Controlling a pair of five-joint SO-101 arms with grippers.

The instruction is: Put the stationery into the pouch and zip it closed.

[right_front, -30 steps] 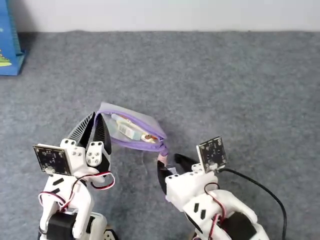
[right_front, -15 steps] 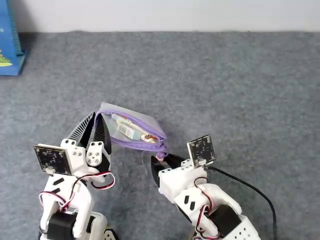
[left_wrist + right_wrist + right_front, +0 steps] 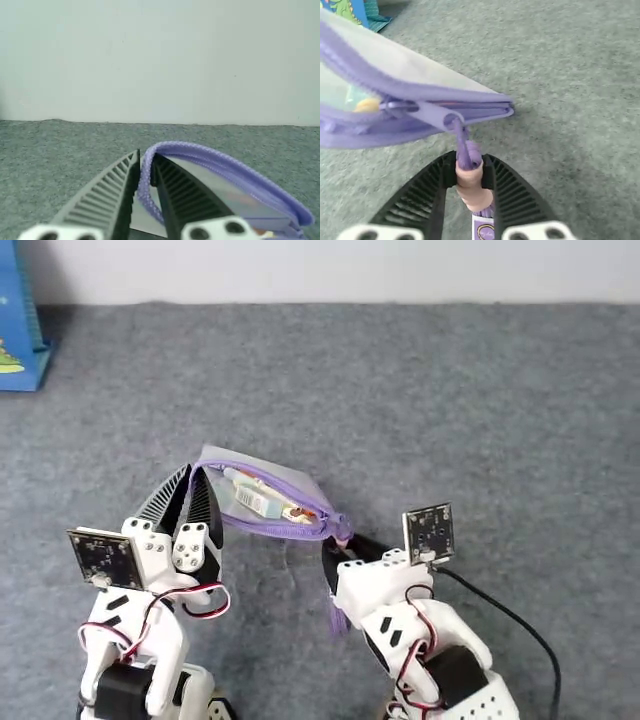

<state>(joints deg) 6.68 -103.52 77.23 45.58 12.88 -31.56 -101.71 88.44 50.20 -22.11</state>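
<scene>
A clear pouch (image 3: 262, 502) with a purple zip lies between the two arms, its mouth gaping. Stationery (image 3: 256, 501) shows inside it: a white piece and an orange one. My left gripper (image 3: 195, 474) is shut on the pouch's left end; in the left wrist view the left gripper (image 3: 146, 156) pinches the purple zip edge (image 3: 225, 167). My right gripper (image 3: 341, 542) is at the pouch's right end. In the right wrist view the right gripper (image 3: 468, 160) is shut on the pink zip pull (image 3: 469, 181), which is tied to the slider (image 3: 427, 111).
Grey carpet covers the table, with open room behind and to the right of the pouch. A blue box (image 3: 16, 330) stands at the far left edge. A purple tassel (image 3: 337, 618) hangs under the right gripper, and a black cable (image 3: 510, 615) trails from the right arm.
The right gripper has swung and shifted slightly away, and has closed on the zip pull at the pouch's right end. The left arm and pouch stayed put.
</scene>
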